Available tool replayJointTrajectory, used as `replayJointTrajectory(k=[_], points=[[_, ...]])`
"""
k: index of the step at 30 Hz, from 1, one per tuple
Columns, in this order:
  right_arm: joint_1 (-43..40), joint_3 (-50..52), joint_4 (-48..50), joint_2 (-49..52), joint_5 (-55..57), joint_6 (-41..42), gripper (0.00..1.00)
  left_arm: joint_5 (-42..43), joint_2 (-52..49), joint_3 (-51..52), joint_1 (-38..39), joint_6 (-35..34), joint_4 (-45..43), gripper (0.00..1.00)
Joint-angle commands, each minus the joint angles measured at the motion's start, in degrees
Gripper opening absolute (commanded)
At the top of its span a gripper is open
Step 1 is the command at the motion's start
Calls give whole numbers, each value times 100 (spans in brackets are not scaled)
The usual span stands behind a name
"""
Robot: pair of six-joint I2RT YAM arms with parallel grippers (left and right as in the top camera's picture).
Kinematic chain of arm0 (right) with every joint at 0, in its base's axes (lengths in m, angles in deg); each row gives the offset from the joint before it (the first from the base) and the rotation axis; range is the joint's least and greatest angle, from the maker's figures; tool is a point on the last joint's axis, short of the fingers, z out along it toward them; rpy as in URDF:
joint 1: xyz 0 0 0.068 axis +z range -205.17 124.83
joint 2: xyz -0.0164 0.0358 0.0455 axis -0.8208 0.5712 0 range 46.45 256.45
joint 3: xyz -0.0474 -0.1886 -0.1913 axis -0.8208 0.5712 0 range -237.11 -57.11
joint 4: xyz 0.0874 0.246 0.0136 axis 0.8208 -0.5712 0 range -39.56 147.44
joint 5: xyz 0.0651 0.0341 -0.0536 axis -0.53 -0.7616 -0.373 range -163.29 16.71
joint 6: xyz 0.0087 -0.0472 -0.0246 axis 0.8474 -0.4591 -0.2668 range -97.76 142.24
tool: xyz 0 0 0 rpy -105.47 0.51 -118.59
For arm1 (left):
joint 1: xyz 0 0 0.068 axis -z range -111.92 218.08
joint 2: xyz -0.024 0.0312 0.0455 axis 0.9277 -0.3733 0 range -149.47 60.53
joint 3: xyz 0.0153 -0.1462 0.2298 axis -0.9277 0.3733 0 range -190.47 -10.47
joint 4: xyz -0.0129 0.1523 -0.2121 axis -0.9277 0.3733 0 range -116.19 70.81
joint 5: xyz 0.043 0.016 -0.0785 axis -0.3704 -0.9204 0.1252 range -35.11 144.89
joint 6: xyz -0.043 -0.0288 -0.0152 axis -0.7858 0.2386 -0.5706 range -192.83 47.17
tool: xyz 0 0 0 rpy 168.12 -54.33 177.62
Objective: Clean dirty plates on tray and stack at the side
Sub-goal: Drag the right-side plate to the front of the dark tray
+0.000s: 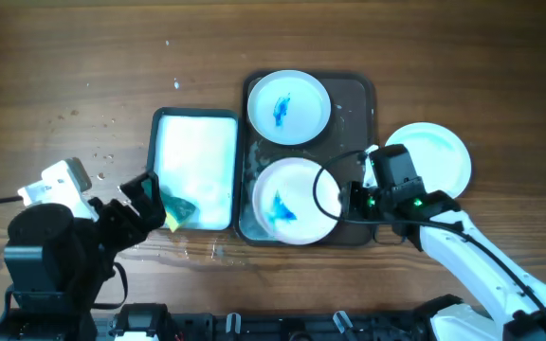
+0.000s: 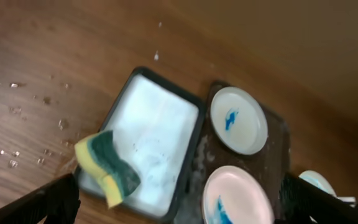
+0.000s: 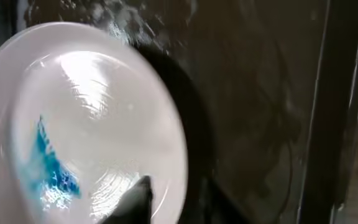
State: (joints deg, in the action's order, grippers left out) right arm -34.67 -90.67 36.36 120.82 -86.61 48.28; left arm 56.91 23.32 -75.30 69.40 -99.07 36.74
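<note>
A wooden worktop holds a big brown tray. Two white plates sit on it. The far plate lies flat at the back of the tray and has a blue smear in its middle. The near plate is at the front of the tray and also has a blue smear. Its front edge is close to the tray's front rim.

The right claw is at the right edge of the near plate. In the right wrist view, one dark finger lies on top of the rim of this plate, and there is a dark shape just under it. The claw is opening at the plate's rim.

A third plate lies on the worktop, just to the right of the brown tray. It looks white with a light blue tint.

To the left of the brown tray, and touching it, is a small tray with a white inside. A yellow and green sponge rests on its front left corner, bent over the rim.

The left claw is high above the worktop. Its fingers stand wide apart in the left wrist view, and the sponge is well below them.

Small water drops lie on the worktop left of the small tray.
</note>
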Motion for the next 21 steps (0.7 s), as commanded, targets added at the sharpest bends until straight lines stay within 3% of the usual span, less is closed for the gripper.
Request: replayJointTrajectory(k=[1, 3, 4, 7, 10, 13, 14, 16, 18, 20, 21], points=[[28, -505, -470, -144, 238, -1082, 40, 1255, -44, 2, -33, -271, -264, 100], [28, -1139, -1163, -330, 236, -1226, 40, 1698, -437, 2, 83, -267, 63, 99], [28, -1381, -1412, -431, 234, -1235, 41, 1672, -662, 15, 190, -247, 271, 94], [28, -1703, -1709, -715, 234, -1178, 40, 1637, -1722, 264, 942, -249, 697, 68], [28, -1700, -1875, -717, 236, -931, 40, 1534, -3064, 608, 2065, -278, 153, 50], [28, -1700, -2072, -680, 232, -931, 39, 984, -4422, 612, 2736, -756, -295, 21], [28, -1700, -2159, -680, 232, -933, 40, 680, -4671, 612, 2706, -776, -278, 19], [28, -1698, -2326, -680, 234, -938, 40, -144, -4732, 612, 2463, -962, -302, 29], [28, -1696, -2337, -680, 234, -935, 39, -234, -4717, 612, 2079, -955, -361, 33], [28, -1696, -2330, -678, 234, -929, 39, -214, -4717, 612, 1840, -662, -376, 44], [28, -1696, -2330, -671, 234, -918, 39, -407, -4725, 614, 1803, -439, -341, 56]])
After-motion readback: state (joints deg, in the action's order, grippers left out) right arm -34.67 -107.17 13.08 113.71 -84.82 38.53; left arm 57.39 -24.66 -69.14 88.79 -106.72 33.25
